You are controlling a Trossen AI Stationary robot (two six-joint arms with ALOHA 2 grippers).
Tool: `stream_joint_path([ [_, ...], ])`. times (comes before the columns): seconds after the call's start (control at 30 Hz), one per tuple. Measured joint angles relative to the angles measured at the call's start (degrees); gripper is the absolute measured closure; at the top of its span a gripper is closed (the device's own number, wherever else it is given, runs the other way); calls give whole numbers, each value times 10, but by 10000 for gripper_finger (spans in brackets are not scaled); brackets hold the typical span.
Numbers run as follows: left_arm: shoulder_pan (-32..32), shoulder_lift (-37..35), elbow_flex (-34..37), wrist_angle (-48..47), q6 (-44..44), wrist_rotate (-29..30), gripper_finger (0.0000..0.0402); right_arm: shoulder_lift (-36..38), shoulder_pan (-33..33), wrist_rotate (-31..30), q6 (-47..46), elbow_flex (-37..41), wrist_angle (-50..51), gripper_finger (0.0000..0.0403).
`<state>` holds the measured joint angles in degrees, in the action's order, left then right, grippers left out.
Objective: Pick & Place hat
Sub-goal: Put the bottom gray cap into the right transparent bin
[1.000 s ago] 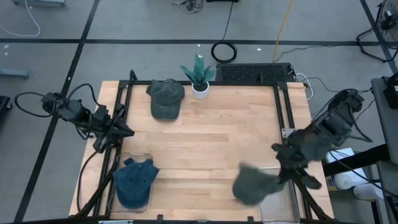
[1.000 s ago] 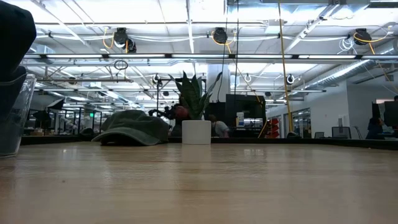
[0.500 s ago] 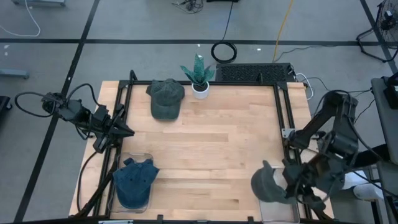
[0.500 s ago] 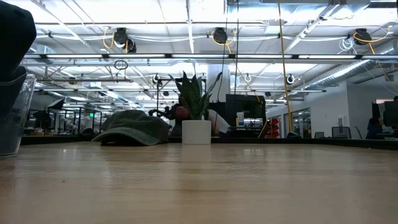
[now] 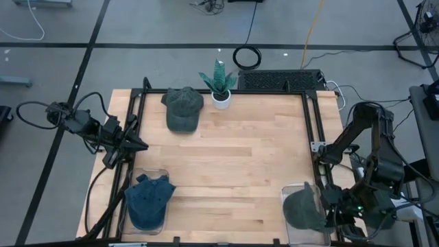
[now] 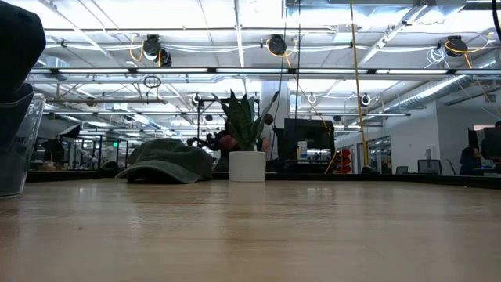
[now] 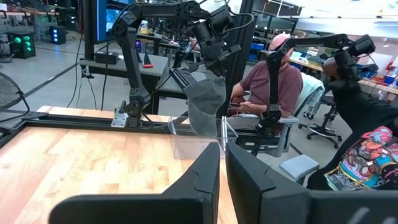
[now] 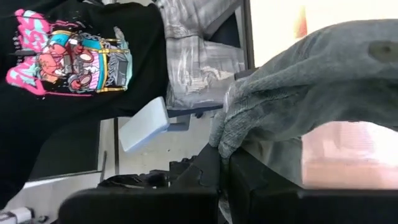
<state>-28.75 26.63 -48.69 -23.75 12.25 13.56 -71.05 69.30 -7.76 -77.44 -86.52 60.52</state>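
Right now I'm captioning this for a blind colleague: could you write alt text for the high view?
The right gripper, shut on a grey hat, holds it over a clear bin at the table's near right corner. The left gripper waits, shut, by the left edge.

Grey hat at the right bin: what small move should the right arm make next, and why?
Probably lower a little, then open the fingers. The right gripper is shut on the grey hat, which hangs over the clear bin at the table's near right corner, so only the release seems left.
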Motion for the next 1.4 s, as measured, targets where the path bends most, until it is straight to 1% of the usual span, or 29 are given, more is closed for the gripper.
stream_joint_path([
  [0.07,0,0,0,0,0,0,371,0,8,-12,-17,0,9,403],
  [0.17,0,0,0,0,0,0,371,1,13,-27,-13,0,19,403],
  [0.33,0,0,0,0,0,0,371,1,29,-32,-55,0,12,403],
  [0.47,0,0,0,0,0,0,371,9,45,-47,-65,0,14,403],
  [0.53,0,0,0,0,0,0,371,18,56,-76,-85,0,20,403],
  [0.6,0,0,0,0,0,0,371,19,68,-113,-79,2,23,403],
  [0.63,0,0,0,0,0,0,371,18,72,-122,-69,9,11,403],
  [0.87,0,0,0,0,0,0,371,17,73,-119,-28,86,-39,403],
  [0.97,0,0,0,0,0,0,371,19,72,-120,21,125,-76,403],
  [1.1,0,0,0,0,0,0,371,28,54,-132,84,182,-138,403],
  [1.27,0,0,0,0,0,0,371,42,53,-131,168,251,-246,403],
  [1.33,0,0,0,0,0,0,371,53,51,-130,173,276,-273,403],
  [1.4,0,0,0,0,0,0,371,64,43,-132,147,293,-268,403],
])
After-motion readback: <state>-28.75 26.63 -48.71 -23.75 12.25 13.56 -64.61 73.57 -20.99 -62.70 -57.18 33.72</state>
